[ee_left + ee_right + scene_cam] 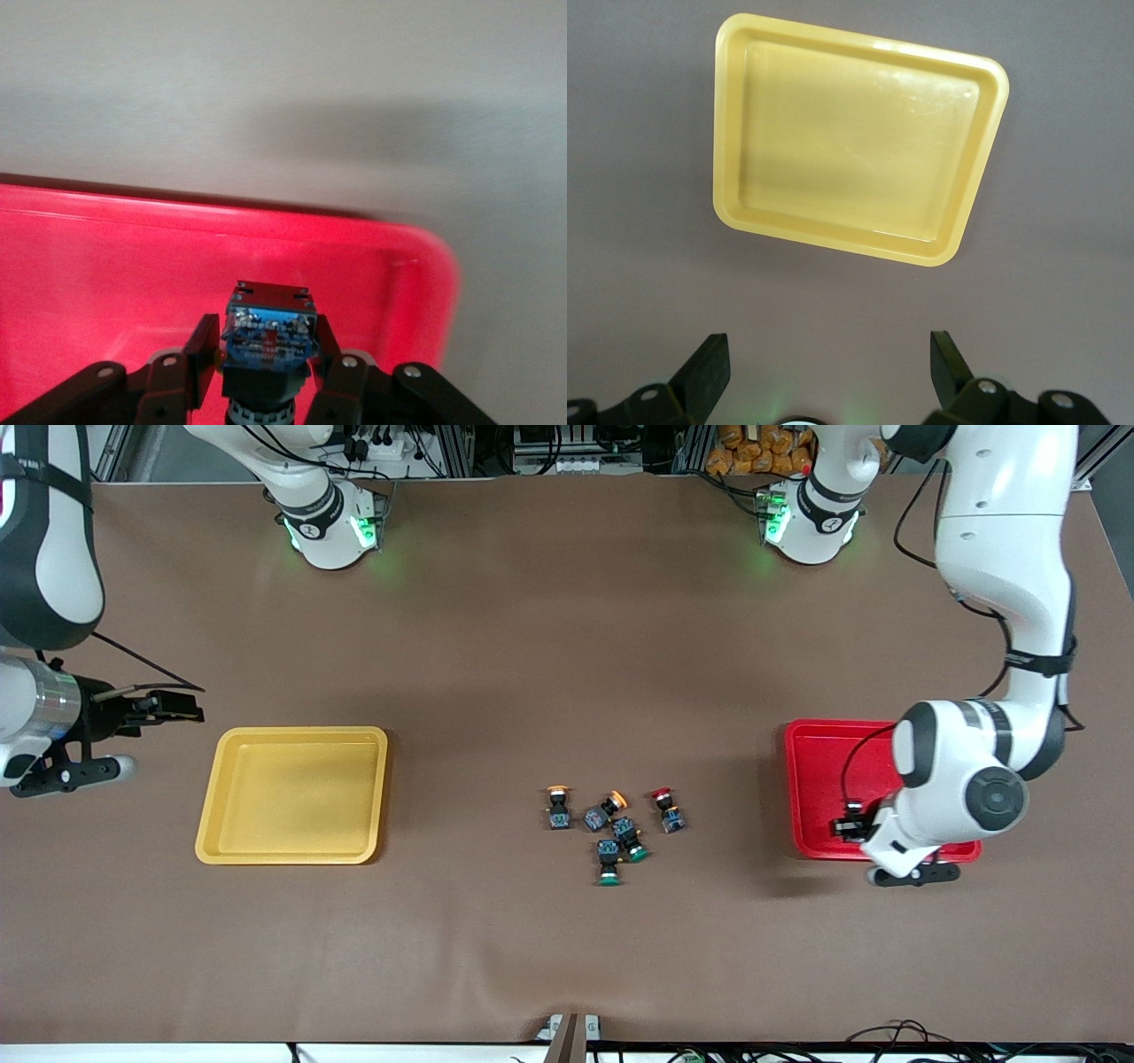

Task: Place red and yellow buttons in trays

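Observation:
My left gripper (852,828) (266,335) hangs low over the red tray (824,779) (106,266), near its edge closest to the front camera. It is shut on a button (268,329) with a blue-and-black body; the cap is hidden. On the table between the trays lie two yellow-capped buttons (558,806) (607,808) and a red-capped one (666,809). The yellow tray (292,732) (859,142) holds nothing. My right gripper (177,708) (828,341) waits open beside the yellow tray, toward the right arm's end of the table.
Two green-capped buttons (631,840) (609,862) lie in the same cluster, just nearer the front camera than the yellow- and red-capped ones. The brown table (567,646) stretches between the arm bases and the trays.

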Controlling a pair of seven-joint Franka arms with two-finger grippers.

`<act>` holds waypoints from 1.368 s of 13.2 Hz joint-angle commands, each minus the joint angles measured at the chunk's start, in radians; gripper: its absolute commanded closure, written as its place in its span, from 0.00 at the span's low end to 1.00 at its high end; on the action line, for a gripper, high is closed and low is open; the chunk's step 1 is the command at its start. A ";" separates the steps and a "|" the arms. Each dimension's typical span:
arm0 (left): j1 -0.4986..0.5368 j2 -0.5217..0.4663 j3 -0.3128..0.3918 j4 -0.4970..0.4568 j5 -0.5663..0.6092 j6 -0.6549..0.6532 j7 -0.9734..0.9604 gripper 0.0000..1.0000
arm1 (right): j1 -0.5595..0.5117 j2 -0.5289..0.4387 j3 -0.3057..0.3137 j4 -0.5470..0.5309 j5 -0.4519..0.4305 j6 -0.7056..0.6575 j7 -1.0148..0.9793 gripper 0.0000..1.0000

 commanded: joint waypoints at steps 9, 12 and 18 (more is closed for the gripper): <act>0.135 -0.016 -0.010 -0.162 0.126 0.161 0.179 0.74 | 0.044 0.065 0.020 0.030 0.080 0.085 0.225 0.00; 0.135 -0.022 -0.010 -0.160 0.126 0.159 0.182 0.28 | 0.093 0.065 0.021 0.030 0.084 0.127 0.372 0.00; 0.118 -0.120 -0.055 -0.156 0.123 0.089 0.134 0.07 | 0.210 0.100 0.021 0.029 0.127 0.226 0.690 0.00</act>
